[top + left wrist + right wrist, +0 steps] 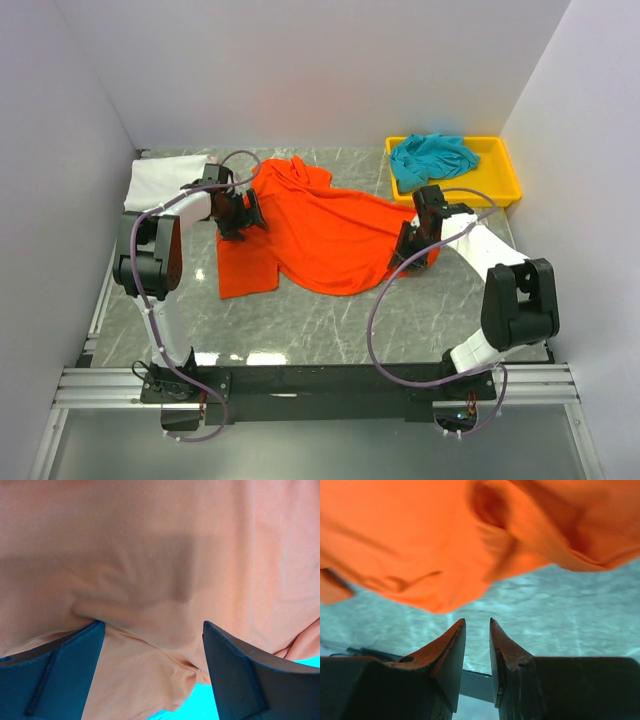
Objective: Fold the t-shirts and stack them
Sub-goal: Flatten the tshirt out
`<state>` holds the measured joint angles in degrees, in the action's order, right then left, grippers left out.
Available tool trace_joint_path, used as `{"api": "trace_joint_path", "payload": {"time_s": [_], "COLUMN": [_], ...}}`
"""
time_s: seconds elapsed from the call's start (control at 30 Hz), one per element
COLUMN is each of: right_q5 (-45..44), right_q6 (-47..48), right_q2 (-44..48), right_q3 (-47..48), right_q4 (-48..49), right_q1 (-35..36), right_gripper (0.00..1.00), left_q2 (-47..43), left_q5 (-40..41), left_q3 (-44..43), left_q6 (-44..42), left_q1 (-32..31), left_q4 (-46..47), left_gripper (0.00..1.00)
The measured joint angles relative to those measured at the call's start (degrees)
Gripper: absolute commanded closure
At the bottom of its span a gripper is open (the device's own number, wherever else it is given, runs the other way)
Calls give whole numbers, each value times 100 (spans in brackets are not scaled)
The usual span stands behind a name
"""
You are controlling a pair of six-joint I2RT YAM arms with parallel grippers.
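Top: orange shirt is seen rumpled at centre, white shirt far left, teal shirt in tray.
Left wrist: left gripper is spread over folded cloth; two layers could be pinched.
Right wrist: right gripper is narrowly parted, empty, short of the hem; the grasp could be missed.

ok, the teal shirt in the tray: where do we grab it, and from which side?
Pinch a raised fold near the middle of the teal shirt, coming straight down from above. It lies crumpled in a heap inside the yellow tray. The tray's walls would likely block a side approach, and no flat hem shows to slide under. The right gripper is the nearer one.
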<state>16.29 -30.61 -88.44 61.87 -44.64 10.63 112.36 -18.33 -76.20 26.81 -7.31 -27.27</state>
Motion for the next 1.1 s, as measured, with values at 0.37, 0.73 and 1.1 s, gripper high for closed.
{"api": "trace_joint_path", "payload": {"time_s": [0.37,0.73,1.1], "right_q5": [-645,-743,-531], "right_q6": [17,98,111], "right_q2": [-885,-1384,-1384], "right_q3": [195,501,494], "right_q4": [262,400,417], "right_q1": [-105,-105,-74], "right_gripper": [70,70,69], "left_q2": [0,0,13], "left_q5": [-9,-31,-37], "left_q3": [-2,-2,-22], "left_q6": [2,2,4], "left_q1": [22,37,44], "left_q4": [0,-2,-24], "left_gripper": [12,12,12]}}
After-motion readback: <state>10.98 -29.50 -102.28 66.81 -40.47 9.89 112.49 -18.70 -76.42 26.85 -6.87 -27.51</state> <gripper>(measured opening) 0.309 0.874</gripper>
